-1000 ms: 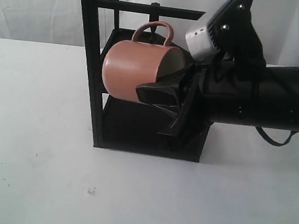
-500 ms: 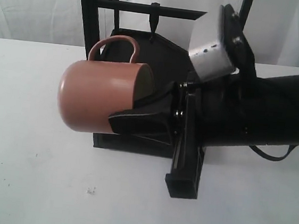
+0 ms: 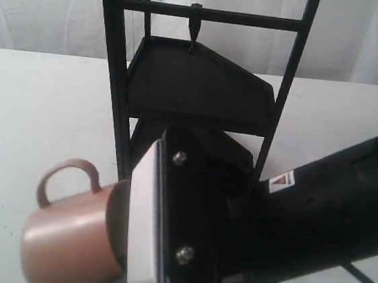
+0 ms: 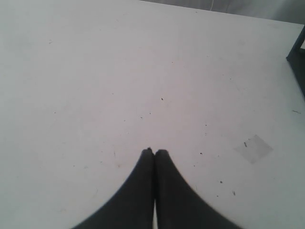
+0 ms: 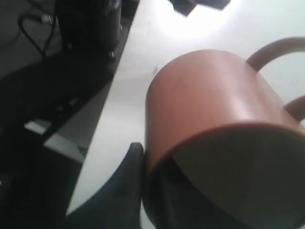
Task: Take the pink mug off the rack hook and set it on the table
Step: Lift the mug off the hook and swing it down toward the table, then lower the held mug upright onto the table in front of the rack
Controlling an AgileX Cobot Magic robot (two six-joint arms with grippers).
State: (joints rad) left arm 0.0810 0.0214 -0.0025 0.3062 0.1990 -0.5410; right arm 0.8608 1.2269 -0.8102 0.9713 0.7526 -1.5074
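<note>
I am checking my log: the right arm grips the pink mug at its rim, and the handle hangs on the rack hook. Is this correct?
Not quite. The exterior view shows the rack hook bare: the handle of the pink mug is off it. The right fingers do grip the rim.

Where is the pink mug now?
In the exterior view the pink mug is at the lower left, tipped on its side in the right gripper, in front of the rack, off the hook.
</note>
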